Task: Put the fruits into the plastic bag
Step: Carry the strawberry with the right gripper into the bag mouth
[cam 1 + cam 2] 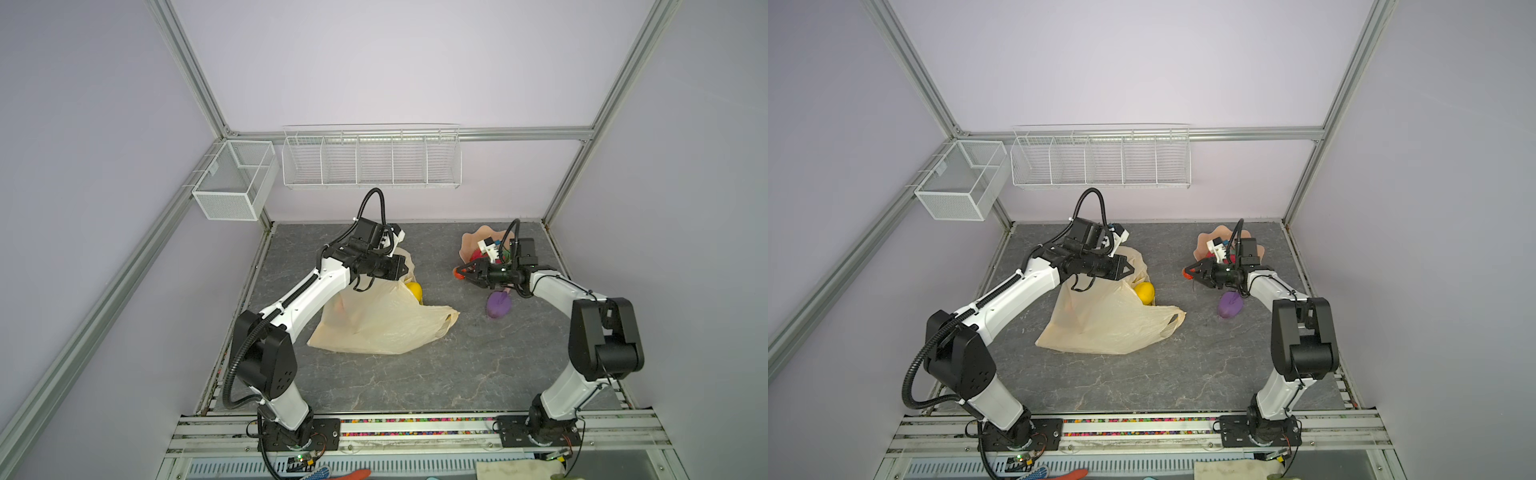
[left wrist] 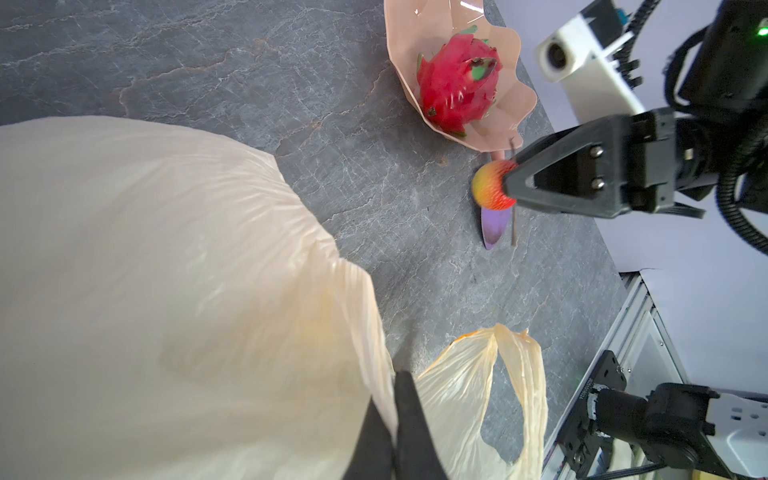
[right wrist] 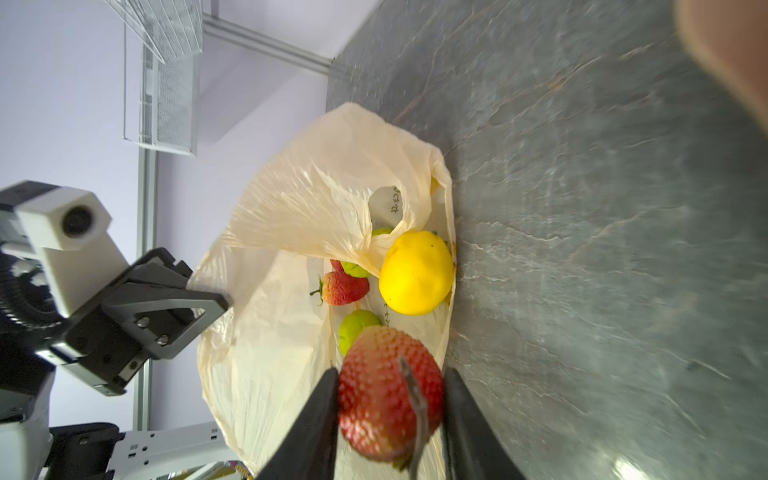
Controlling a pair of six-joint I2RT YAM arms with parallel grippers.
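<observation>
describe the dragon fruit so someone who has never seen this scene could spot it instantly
Look to the back right of the grey marbled table, where a pink wavy-edged dish sits. The dragon fruit lies inside it. It alone is red-pink with green scales, unlike the small strawberry and purple scoop nearby.

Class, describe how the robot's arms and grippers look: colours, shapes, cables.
Both the left arm and right arm have white shells with black joint housings. The left gripper and right gripper have black triangular fingers with cut-outs. White camera housings sit at the wrists; a ribbed black hose follows the left arm.
</observation>
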